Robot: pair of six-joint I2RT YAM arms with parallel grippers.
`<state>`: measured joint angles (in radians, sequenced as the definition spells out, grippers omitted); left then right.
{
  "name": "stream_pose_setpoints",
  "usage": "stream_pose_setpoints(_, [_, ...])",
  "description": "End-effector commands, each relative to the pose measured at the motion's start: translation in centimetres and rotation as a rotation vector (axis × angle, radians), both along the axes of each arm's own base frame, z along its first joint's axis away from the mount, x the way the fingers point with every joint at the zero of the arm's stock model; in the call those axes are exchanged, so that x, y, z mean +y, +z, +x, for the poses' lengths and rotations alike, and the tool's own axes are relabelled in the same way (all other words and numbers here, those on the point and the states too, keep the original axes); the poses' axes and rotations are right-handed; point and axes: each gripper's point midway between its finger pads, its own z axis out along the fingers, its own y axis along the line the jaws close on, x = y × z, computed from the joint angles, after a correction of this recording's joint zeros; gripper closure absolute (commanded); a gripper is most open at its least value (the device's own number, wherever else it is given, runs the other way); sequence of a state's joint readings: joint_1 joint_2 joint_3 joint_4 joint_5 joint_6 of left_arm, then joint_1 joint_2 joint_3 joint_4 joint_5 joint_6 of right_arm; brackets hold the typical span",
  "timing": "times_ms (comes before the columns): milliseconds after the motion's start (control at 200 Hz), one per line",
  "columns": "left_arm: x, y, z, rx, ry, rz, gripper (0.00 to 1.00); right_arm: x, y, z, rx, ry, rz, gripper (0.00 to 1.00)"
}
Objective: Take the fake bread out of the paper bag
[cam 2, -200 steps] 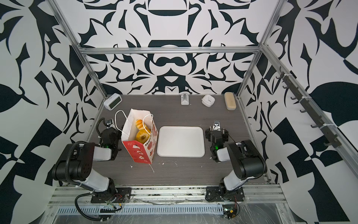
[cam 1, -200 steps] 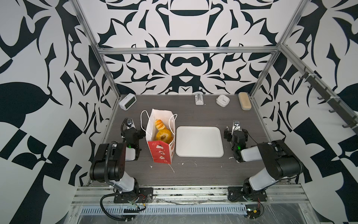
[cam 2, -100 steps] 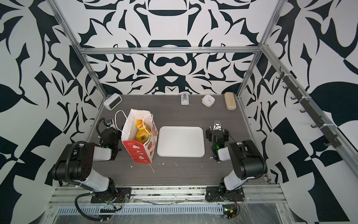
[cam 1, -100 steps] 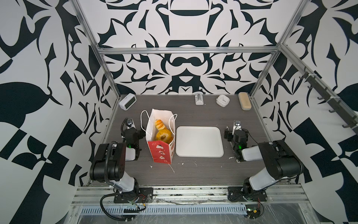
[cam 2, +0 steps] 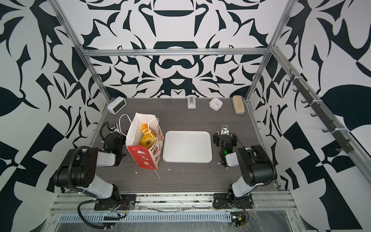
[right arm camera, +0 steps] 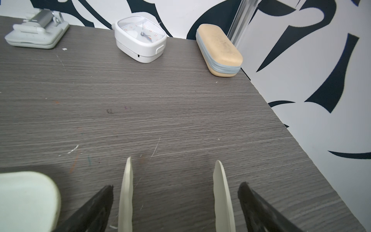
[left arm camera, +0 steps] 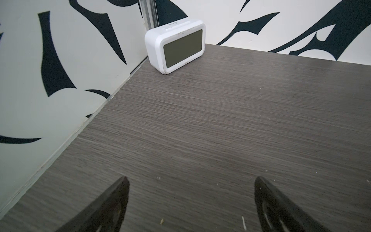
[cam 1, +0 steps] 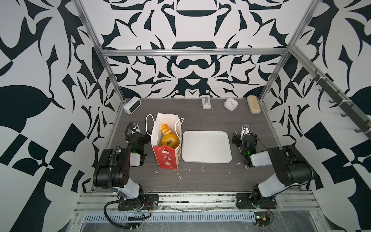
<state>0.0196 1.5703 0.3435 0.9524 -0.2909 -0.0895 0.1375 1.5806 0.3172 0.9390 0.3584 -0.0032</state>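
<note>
The paper bag (cam 1: 165, 158) (cam 2: 145, 157) stands upright on the left of the table, red outside and white inside, with its mouth open upward. Fake bread shows in its mouth in both top views: a ring bagel (cam 1: 170, 140) (cam 2: 148, 141) and behind it a striped golden pastry (cam 1: 165, 128) (cam 2: 144, 127). Anything deeper in the bag is hidden. My left gripper (left arm camera: 192, 178) (cam 1: 137, 134) rests low on the table just left of the bag, open and empty. My right gripper (right arm camera: 173, 160) (cam 1: 242, 135) sits at the right, open with the two pale arms of a pair of tongs between its dark fingers.
A flat white tray (cam 1: 206, 133) (right arm camera: 26, 196) lies between the bag and my right gripper. Along the back wall stand a white digital clock (cam 1: 132, 104) (left arm camera: 176, 47), a small grey stand (cam 1: 206, 102) (right arm camera: 36, 33), a white analog clock (cam 1: 230, 104) (right arm camera: 140, 38) and a beige oblong case (cam 1: 253, 104) (right arm camera: 219, 50).
</note>
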Motion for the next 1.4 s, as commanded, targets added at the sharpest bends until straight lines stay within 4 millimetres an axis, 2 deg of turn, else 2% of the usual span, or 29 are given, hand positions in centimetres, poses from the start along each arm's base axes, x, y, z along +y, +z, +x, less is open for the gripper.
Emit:
stream_pose_setpoints(0, [0.3,1.2,0.5,-0.039,0.018,-0.007,0.01,0.0,1.9,0.9,-0.064,-0.008,0.015,0.00])
stream_pose_setpoints(95, [1.0,2.4,0.3,-0.048,0.056,-0.006,0.01,-0.5,3.0,0.9,-0.059,-0.042,0.016,0.01])
stream_pose_setpoints(205, [1.2,5.7,0.0,-0.033,0.075,0.003,0.00,0.0,5.3,1.4,-0.009,-0.027,0.012,0.01])
stream_pose_setpoints(240, [1.3,7.4,-0.3,-0.059,0.087,0.014,0.00,-0.1,6.6,1.5,-0.033,-0.040,0.007,0.00])
stream_pose_setpoints(255, [1.4,9.1,-0.6,-0.104,0.102,0.020,0.00,0.0,7.2,1.5,-0.042,-0.043,0.010,0.00])
stream_pose_setpoints(335, [1.9,14.8,-1.7,-0.218,0.160,0.017,0.01,0.8,9.9,1.4,-0.047,-0.027,0.066,0.01])
stream_pose_setpoints(430, [1.8,20.6,-3.5,-0.251,0.194,-0.086,0.02,1.8,12.8,0.6,-0.022,-0.026,0.099,0.01])
stream_pose_setpoints(520, [0.4,24.0,-5.4,-0.216,0.151,-0.221,0.05,3.9,14.7,-0.7,0.007,0.044,0.139,0.03])
stream_pose_setpoints(610, [-1.7,25.8,-7.7,-0.142,0.059,-0.308,0.09,5.7,15.6,-2.4,0.041,0.107,0.184,0.06])
stream_pose_setpoints(740, [-4.5,27.0,-12.1,-0.038,-0.081,-0.381,0.14,7.3,15.5,-4.8,0.127,0.171,0.234,0.08])
stream_pose_setpoints(835, [-8.3,27.1,-14.8,0.068,-0.274,-0.480,0.18,7.7,15.0,-6.2,0.194,0.193,0.245,0.08])
stream_pose_setpoints(940, [-12.6,25.8,-17.8,0.232,-0.484,-0.614,0.20,7.5,14.1,-7.0,0.235,0.192,0.241,0.09])
stream_pose_setpoints(1010, [-13.8,24.8,-19.0,0.289,-0.547,-0.646,0.22,7.5,13.4,-7.1,0.255,0.187,0.241,0.09])
stream_pose_setpoints(1075, [-13.8,23.7,-19.5,0.321,-0.558,-0.625,0.23,7.5,12.7,-7.1,0.269,0.178,0.247,0.09])
stream_pose_setpoints(1135, [-13.8,23.0,-19.6,0.343,-0.559,-0.609,0.23,8.3,12.0,-7.1,0.290,0.210,0.280,0.09])
stream_pose_setpoints(1255, [-13.1,21.6,-18.3,0.382,-0.502,-0.601,0.25,9.0,10.8,-6.9,0.317,0.221,0.311,0.09])
stream_pose_setpoints(1400, [-12.6,21.1,-16.4,0.377,-0.459,-0.589,0.30,9.2,9.6,-7.0,0.342,0.221,0.320,0.09])
